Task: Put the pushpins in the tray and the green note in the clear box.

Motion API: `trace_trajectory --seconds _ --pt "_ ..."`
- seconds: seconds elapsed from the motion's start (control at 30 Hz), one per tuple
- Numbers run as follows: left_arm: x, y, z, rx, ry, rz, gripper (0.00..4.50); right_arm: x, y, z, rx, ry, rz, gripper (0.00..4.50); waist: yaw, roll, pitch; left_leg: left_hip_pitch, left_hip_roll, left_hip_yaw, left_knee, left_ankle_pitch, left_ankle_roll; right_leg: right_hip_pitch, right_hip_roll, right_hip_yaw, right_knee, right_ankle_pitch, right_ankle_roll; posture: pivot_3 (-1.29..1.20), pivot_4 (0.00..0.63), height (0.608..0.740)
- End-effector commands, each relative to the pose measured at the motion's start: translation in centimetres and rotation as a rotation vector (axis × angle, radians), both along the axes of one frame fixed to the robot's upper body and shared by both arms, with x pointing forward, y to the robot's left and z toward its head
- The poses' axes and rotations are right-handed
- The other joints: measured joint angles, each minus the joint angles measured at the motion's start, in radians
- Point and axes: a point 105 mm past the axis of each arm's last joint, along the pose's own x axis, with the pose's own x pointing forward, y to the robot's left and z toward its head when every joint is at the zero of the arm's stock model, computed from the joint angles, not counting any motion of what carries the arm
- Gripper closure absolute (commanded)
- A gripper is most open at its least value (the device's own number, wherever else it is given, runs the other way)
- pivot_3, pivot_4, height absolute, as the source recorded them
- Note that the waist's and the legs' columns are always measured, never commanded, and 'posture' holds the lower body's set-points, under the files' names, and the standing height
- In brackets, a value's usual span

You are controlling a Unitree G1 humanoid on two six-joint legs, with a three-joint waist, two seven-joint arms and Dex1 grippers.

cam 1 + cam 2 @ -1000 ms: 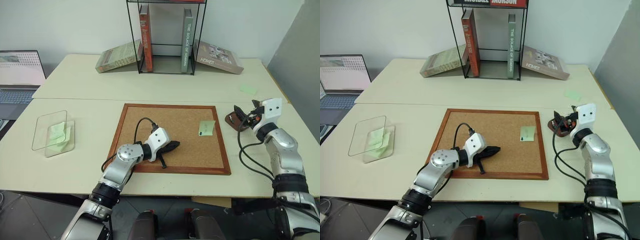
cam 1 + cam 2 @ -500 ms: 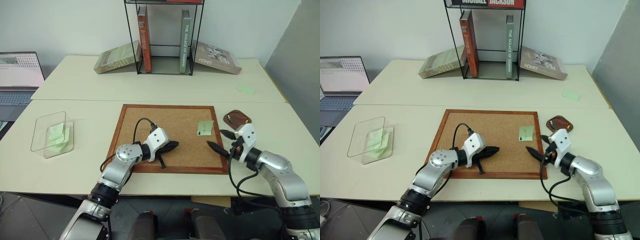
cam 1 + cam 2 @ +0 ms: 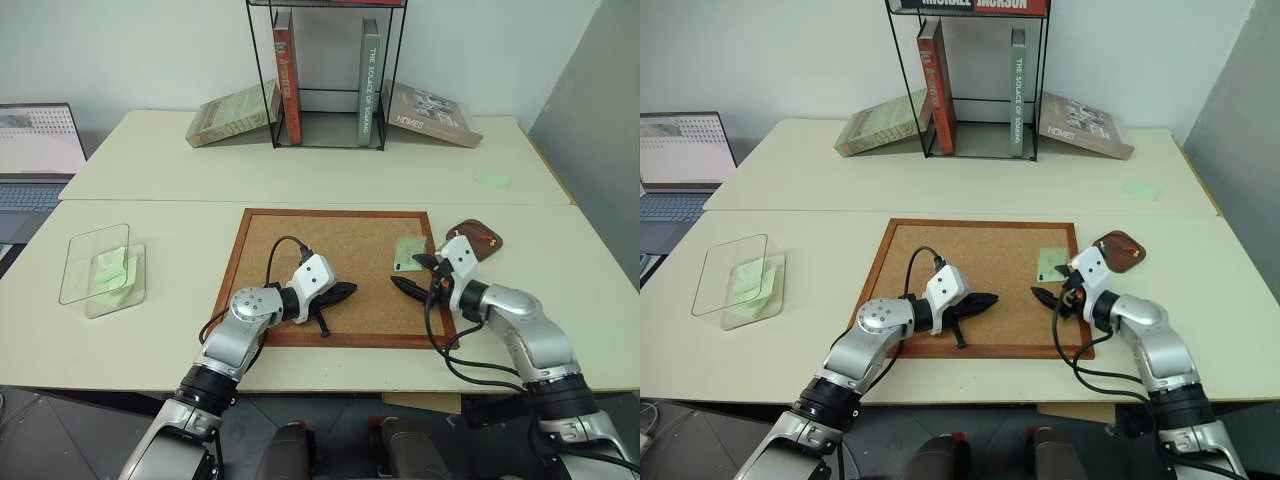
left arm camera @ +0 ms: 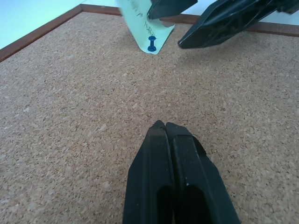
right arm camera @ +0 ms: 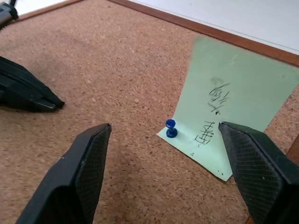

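One blue pushpin (image 5: 171,129) pins the green note (image 5: 233,93) to the cork board (image 3: 300,240). Right gripper (image 5: 174,172) spread wide, empty; left gripper (image 4: 174,140) pinched shut. Pin-pulling step; next: close on pin head.

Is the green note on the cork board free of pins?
No, a blue pushpin pins the green note to the cork board.

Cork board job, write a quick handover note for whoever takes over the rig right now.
Left tool: shut, holding nothing, over the cork board.
Right tool: open, holding nothing, lined up on the blue pin.
That pin fixes the green note to the board.
Tray, right of the board, holds red and yellow pins.
Clear box, far left, holds green notes, lid ajar.
Left: pull the blue pin, tray it, box the note.
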Motion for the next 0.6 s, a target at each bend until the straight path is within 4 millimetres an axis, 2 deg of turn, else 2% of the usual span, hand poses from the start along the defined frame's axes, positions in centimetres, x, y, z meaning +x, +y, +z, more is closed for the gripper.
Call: trace_trajectory --seconds 0.03,0.27,0.47,0.6 --pt "-0.39 1.12 -2.39 0.045 0.094 0.031 4.50 1.19 0.31 1.14 -0.004 -0.062 -0.004 0.77 -0.001 0.000 0.000 0.000 0.000 0.000 0.000 0.000 0.000 0.000 0.000 0.000 0.000 0.000 0.000 0.00 0.150 0.740" --pt "-0.43 1.45 -2.42 0.049 0.095 0.034 4.50 2.09 0.41 0.91 -0.009 -0.072 -0.020 2.11 -0.002 0.000 0.000 0.000 0.000 0.000 0.000 0.000 0.000 0.000 0.000 0.000 0.001 0.000 0.000 0.00 0.150 0.740" --pt "-0.56 1.70 -2.49 0.056 0.095 0.035 4.50 2.11 0.29 0.67 -0.022 -0.078 -0.019 3.38 -0.006 0.000 0.000 0.000 0.000 0.000 0.000 0.000 0.000 0.000 0.000 0.000 0.001 0.000 0.000 0.00 0.150 0.740" --pt "-0.65 1.82 -2.53 0.060 0.096 0.033 4.50 1.92 0.56 1.21 -0.016 -0.104 0.000 4.17 -0.009 0.000 0.000 0.000 0.000 0.000 0.000 0.000 0.000 0.000 0.000 0.000 0.001 0.000 0.000 0.00 0.150 0.740"
